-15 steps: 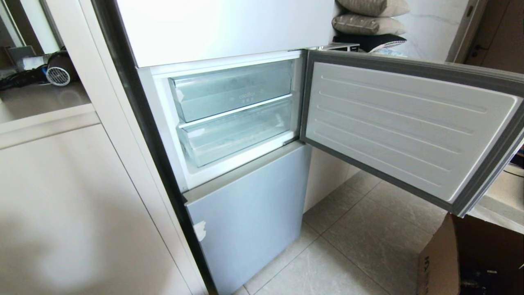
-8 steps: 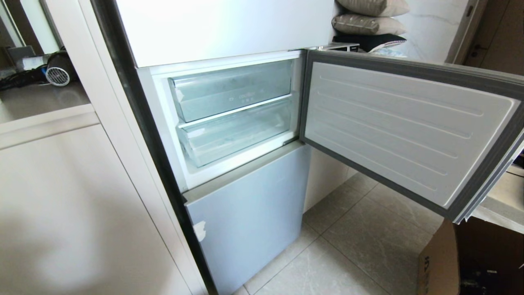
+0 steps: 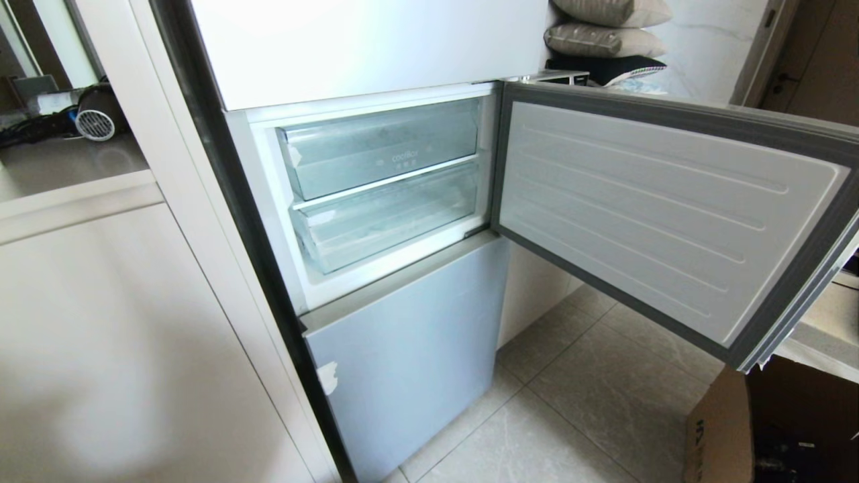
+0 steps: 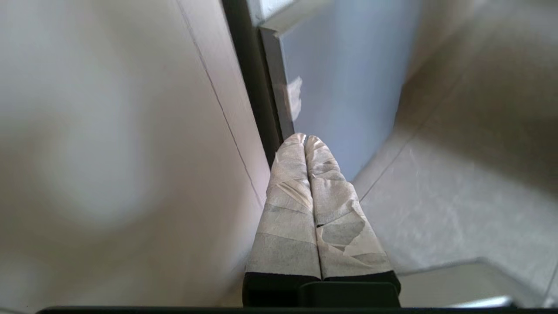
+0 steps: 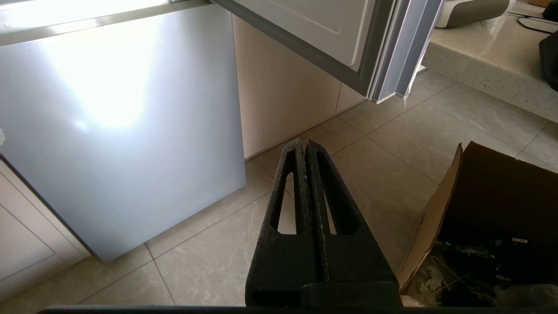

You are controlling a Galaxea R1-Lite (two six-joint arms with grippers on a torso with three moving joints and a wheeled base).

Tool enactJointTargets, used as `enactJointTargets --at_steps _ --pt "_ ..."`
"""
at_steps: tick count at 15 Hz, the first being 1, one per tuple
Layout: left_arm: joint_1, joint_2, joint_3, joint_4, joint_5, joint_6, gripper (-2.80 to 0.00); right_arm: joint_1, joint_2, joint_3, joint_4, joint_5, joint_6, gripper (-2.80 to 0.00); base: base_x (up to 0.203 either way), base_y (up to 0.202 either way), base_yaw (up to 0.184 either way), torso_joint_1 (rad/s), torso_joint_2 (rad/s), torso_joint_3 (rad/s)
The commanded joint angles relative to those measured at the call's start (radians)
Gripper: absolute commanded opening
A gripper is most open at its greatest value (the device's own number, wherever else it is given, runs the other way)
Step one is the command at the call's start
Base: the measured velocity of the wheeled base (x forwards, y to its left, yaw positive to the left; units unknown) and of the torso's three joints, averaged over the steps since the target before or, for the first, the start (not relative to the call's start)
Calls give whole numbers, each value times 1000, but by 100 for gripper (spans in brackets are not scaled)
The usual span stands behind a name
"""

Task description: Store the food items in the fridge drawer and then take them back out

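Our left claw (image 4: 305, 138) wears pale, greyish-white tape, wound in overlapping, wrinkled strips over both long, tapering fingers (image 4: 285, 205). Beneath the wrapping, a black base shows where the fingers meet the mount, and a black bar runs along the edge of the wrist view behind it. Our right claw (image 5: 304, 141) is bare: matte black, with a rough, grainy surface. Each of its fingers (image 5: 335, 205) narrows to a rounded tip and has a long slot cut through it. The same black mount sits behind it.
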Motion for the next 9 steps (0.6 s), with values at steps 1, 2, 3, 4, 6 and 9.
enactJointTargets --at_steps 1,2,3,4,6,9 --pt "3 -36 3 0 27 -70 -280 0 0 0 0 0 0 -280 0 0 0 0 0 0" --pt "4 -36 3 -1 61 -131 -280 0 0 0 0 0 0 -280 0 0 0 0 0 0" --pt "5 -35 3 -2 75 -168 -280 0 0 0 1 0 0 -280 0 0 0 0 0 0" --pt "5 -35 3 -2 77 -163 -280 0 0 0 0 0 0 -280 0 0 0 0 0 0" --pt "4 -35 3 -2 77 -164 -280 0 0 0 0 0 0 -280 0 0 0 0 0 0" --pt "3 -35 3 -2 77 -163 -280 0 0 0 0 0 0 -280 0 0 0 0 0 0"
